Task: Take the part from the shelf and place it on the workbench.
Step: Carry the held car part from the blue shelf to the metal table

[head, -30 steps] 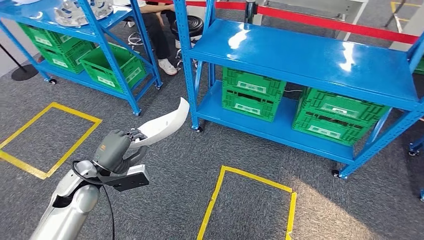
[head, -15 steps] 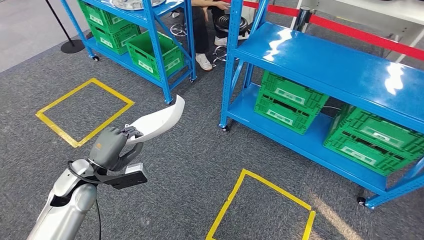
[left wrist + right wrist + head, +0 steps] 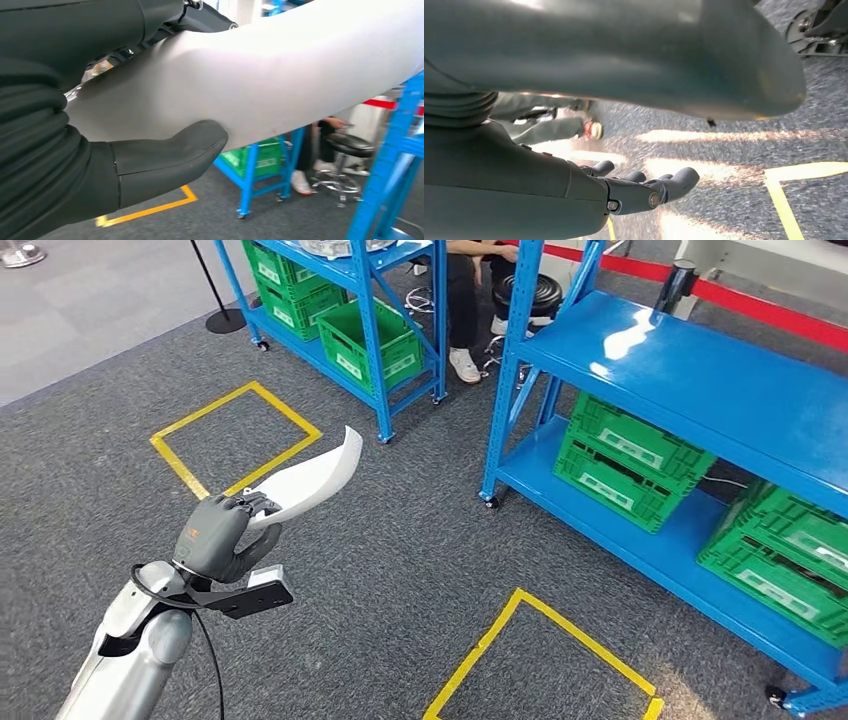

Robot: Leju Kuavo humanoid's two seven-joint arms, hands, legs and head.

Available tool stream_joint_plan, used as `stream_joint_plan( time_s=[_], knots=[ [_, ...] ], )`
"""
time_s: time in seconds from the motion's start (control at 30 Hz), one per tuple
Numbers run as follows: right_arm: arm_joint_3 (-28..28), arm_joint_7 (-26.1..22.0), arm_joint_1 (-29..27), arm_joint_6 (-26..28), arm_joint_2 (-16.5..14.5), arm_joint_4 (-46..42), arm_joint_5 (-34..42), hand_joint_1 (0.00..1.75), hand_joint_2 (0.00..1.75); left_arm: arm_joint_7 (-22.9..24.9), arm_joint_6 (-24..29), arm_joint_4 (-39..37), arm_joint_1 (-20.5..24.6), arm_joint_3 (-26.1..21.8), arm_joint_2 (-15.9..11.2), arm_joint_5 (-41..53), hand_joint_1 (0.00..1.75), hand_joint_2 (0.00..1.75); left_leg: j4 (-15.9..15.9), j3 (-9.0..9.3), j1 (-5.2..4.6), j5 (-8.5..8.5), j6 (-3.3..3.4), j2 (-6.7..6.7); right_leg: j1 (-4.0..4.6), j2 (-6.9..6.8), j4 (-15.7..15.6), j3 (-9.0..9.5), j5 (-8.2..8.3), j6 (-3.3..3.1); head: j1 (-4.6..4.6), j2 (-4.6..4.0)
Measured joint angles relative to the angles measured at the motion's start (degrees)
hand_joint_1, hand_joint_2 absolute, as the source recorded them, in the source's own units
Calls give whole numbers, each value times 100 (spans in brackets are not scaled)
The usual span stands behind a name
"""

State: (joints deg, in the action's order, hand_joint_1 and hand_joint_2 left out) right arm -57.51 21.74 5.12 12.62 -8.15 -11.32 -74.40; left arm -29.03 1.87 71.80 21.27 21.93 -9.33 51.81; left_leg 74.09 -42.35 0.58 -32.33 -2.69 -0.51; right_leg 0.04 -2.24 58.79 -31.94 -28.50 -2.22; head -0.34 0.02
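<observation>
The part (image 3: 310,478) is a long, curved white shell, held up over the grey carpet at the lower left of the head view. My left hand (image 3: 215,532) grips it at its near end, and its far tip points up and to the right. In the left wrist view the white part (image 3: 280,75) lies across my palm with the thumb (image 3: 165,160) pressed against its side. My right hand (image 3: 639,190) hangs over the carpet, its fingers stretched out and apart with nothing in them.
A blue shelf rack (image 3: 700,370) with green crates (image 3: 630,455) stands at the right. A second blue rack (image 3: 370,300) with crates is at the back. A person (image 3: 462,300) sits between them. Yellow tape squares (image 3: 235,435) (image 3: 540,640) mark the carpet.
The whole scene has slid to the right, so the camera has turned left. My left hand keeps the same grip on the white part.
</observation>
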Motion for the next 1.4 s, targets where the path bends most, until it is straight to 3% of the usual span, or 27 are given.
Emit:
stream_joint_plan(
  time_s=[0.03,0.07,0.13,0.2,0.27,0.3,0.37,0.43,0.5,0.53,0.57,0.6,0.67,0.73,0.8,0.87,0.93,1.0,1.03,1.07,1.1,1.13,1.2,1.23,1.3,1.33,1.4],
  knots=[
    [0,5,0,-4,0,0,-1,0,0,8,3,1,-15,-11,-2,7,175,175,-19,38,-1,58,2,17,6,-78,3,-3,-3,-2,-1,0],
    [1,4,5,-8,0,0,-1,0,0,18,7,5,-25,-27,-3,12,175,175,-244,180,-2,197,10,52,10,-153,8,-2,-9,0,-1,0],
    [1,2,16,-13,0,-1,-2,0,0,35,11,30,-27,-61,-4,17,175,175,-997,607,-36,461,57,289,30,-291,26,2,-30,20,-1,0],
    [1,0,23,-15,0,-2,-2,0,0,45,16,62,-23,-82,-4,17,175,175,-1435,835,-77,544,139,464,57,-402,44,3,-49,61,4,0],
    [1,2,36,-20,-1,-2,-2,0,0,50,20,77,-26,-101,-19,23,175,175,-1472,821,-90,564,219,367,68,-519,39,12,-48,116,5,0],
    [1,3,46,-23,-1,-2,-3,0,0,51,22,84,-30,-110,-26,27,175,175,-1489,812,-81,587,254,295,60,-508,49,15,-61,154,7,0],
    [1,-3,58,-27,-1,-2,-9,0,0,55,26,102,-21,-125,-35,31,175,175,-1524,804,-49,637,323,159,35,-237,260,-71,-215,230,10,0],
    [1,-16,47,-28,-2,-1,-16,0,0,57,29,111,-10,-127,-27,32,175,175,-1528,774,-34,670,365,20,2,97,902,-375,-552,273,15,0],
    [1,-17,24,-30,-1,0,-19,0,0,57,29,110,-18,-128,-16,32,175,175,-1513,730,-37,690,374,-142,-11,180,1542,-696,-766,284,18,0],
    [1,-10,17,-30,0,0,-24,0,0,57,28,109,-25,-128,-12,33,175,175,-1501,712,-37,699,368,-230,-15,189,1615,-744,-725,281,19,0],
    [1,-5,15,-29,0,0,-30,0,0,57,28,108,-30,-128,-12,33,175,175,-1490,699,-36,708,356,-316,-21,204,1464,-679,-584,273,19,0],
    [1,0,16,-29,0,0,-38,0,0,56,27,108,-31,-128,-12,34,175,175,-1480,691,-33,719,340,-400,-31,250,1125,-516,-382,262,19,0],
    [1,-7,23,-29,-1,0,-49,0,0,55,23,107,-26,-131,-9,34,175,175,-1461,668,-33,741,290,-546,-52,467,401,-171,-122,243,17,0],
    [1,-39,36,-26,-4,0,-51,0,0,50,13,103,-16,-139,-4,34,175,175,-1470,629,-27,777,213,-663,-46,572,103,-45,-80,220,15,0],
    [1,-37,53,-15,-9,0,-54,0,0,41,-2,90,-12,-164,-1,34,175,175,-1499,587,-8,821,127,-760,-30,443,65,-38,-36,152,16,0],
    [1,15,65,0,-14,-1,-57,0,0,29,-12,70,6,-190,-2,34,175,175,-1329,480,-16,702,79,-552,-33,308,6,-24,24,58,1,0],
    [1,41,58,6,-17,-1,-59,0,0,17,-20,45,44,-200,4,34,175,175,-737,224,-30,332,51,-172,-21,167,-24,-27,54,6,-21,0],
    [1,52,35,8,-17,-1,-61,0,0,8,-31,13,65,-201,15,34,175,175,-65,-41,-20,17,19,-18,-2,6,-20,-43,55,-2,-26,0],
    [1,59,28,9,-18,-1,-63,0,0,2,-37,-5,65,-201,19,34,175,175,51,-61,-15,-1,12,8,3,-77,-19,-49,53,-3,-27,0],
    [1,64,25,9,-22,-2,-65,0,0,-3,-43,-20,65,-201,20,34,175,175,-52,29,-13,81,10,35,6,-158,-17,-52,51,-1,-27,0],
    [1,66,27,11,-27,-1,-67,0,0,-9,-49,-30,69,-201,20,34,175,175,-362,226,-14,235,16,100,8,-234,-14,-49,46,6,-27,0],
    [1,65,29,13,-32,-1,-67,0,0,-18,-55,-35,80,-202,22,34,175,175,-771,466,-23,383,29,256,14,-307,-8,-42,38,19,-27,0],
    [1,57,34,27,-43,-1,-61,0,0,-34,-68,-42,125,-202,36,34,175,175,-1368,803,-66,535,104,530,50,-437,15,-33,8,66,-19,0],
    [1,53,37,36,-45,-2,-59,0,0,-40,-73,-47,148,-203,44,34,175,175,-1476,849,-86,538,149,586,66,-503,21,-29,-3,91,-10,0],
    [1,57,50,50,-48,-2,-62,0,0,-50,-85,-60,171,-206,50,33,175,175,-1499,831,-93,562,234,430,74,-641,21,-17,-22,143,3,0],
    [1,62,60,54,-48,-2,-64,0,0,-56,-90,-64,176,-207,50,30,175,175,-1513,828,-84,581,268,350,61,-594,51,-19,-55,177,7,0],
    [1,45,65,60,-49,-1,-69,0,0,-66,-101,-75,202,-208,55,23,175,175,-1540,826,-50,621,331,190,26,-254,385,-157,-270,242,23,0]
  ],
)
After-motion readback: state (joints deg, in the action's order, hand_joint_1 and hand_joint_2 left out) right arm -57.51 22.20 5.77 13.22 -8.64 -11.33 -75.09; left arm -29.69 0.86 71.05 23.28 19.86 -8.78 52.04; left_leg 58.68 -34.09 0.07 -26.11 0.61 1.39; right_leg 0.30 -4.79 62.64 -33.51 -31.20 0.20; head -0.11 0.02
